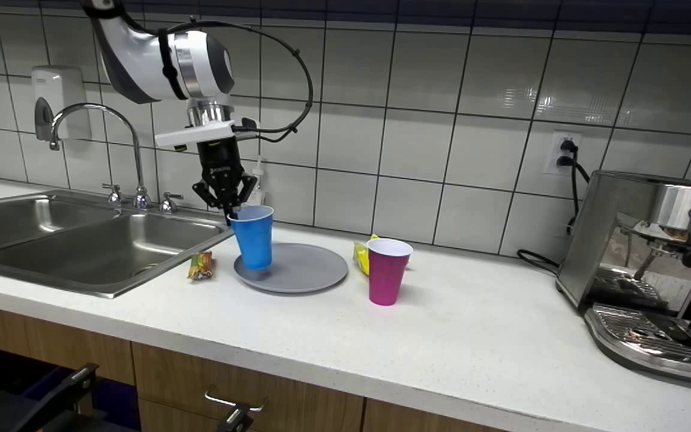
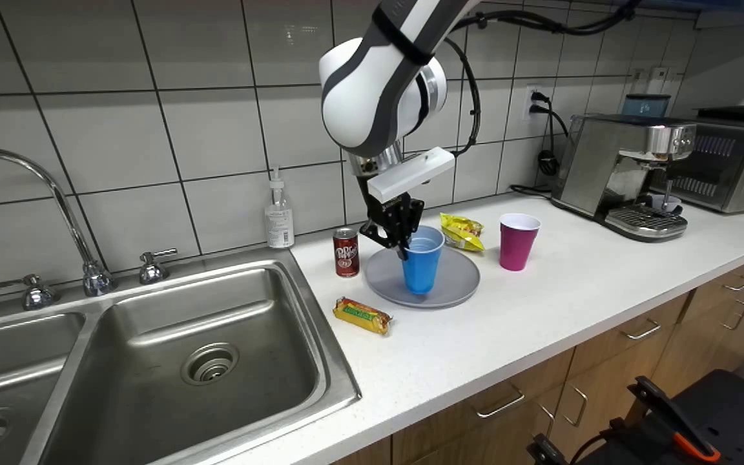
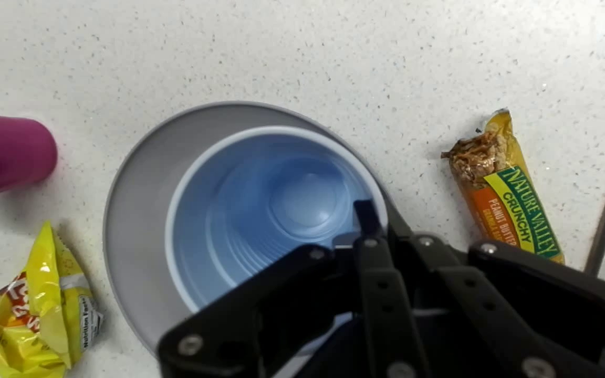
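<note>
My gripper is shut on the rim of a blue plastic cup. One finger is inside the cup and the other outside its wall. In both exterior views the cup tilts slightly, its base over or on a round grey plate; I cannot tell whether it touches. The black gripper comes down from above on the sink side of the cup. The cup's interior looks empty in the wrist view.
A magenta cup and yellow snack bag stand beyond the plate. A granola bar lies near the sink. A Dr Pepper can and soap bottle are by the wall. An espresso machine stands farther along.
</note>
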You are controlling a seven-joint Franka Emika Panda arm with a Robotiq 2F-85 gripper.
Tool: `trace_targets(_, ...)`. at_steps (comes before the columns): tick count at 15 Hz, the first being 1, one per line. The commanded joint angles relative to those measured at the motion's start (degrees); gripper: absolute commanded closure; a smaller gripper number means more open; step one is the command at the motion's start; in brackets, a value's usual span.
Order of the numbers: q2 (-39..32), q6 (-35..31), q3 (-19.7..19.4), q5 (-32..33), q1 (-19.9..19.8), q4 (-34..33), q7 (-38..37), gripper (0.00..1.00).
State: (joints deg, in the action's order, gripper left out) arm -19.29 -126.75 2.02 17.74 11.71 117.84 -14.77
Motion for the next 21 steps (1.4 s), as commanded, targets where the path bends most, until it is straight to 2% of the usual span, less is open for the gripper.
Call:
trace_targets(1,-2.65,5.65,-0.07,-1.63,-0.26,-4.94,-1.17,0.99)
trace_targets(6,-3.83,8.41,-0.64,-2.5,-0.78,-7.22,-1.23,0.99)
trace_targets(21,-10.18,8.33,-1.23,-3.8,-0.44,-12.48,-1.67,0.99)
